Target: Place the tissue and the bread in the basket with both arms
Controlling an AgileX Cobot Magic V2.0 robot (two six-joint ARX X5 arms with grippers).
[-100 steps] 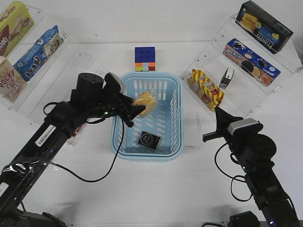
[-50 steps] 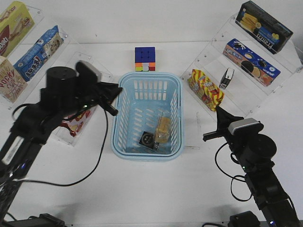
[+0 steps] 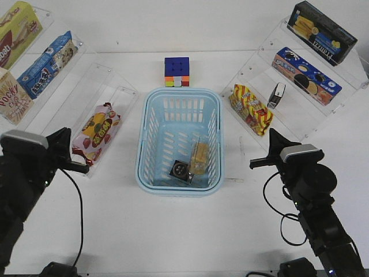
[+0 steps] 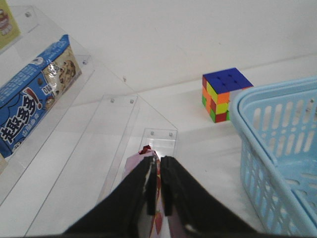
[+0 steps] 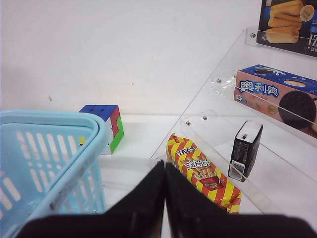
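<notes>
front view: one tissue [image 3: 180,171], one bread [image 3: 200,157] in one basket [image 3: 151,109]; both claws closed, empty.

Bright even light, soft shadows, sharp pics; glare on acrylic shelves [image 3: 104,92].

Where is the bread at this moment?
In the front view, the bread lies inside the light-blue basket, near its right wall at the robot's end, right next to the black tissue packet.

l gripper [image 4: 157,191] shut; basket [image 4: 257,144] & cube [image 4: 224,93] near.
</notes>
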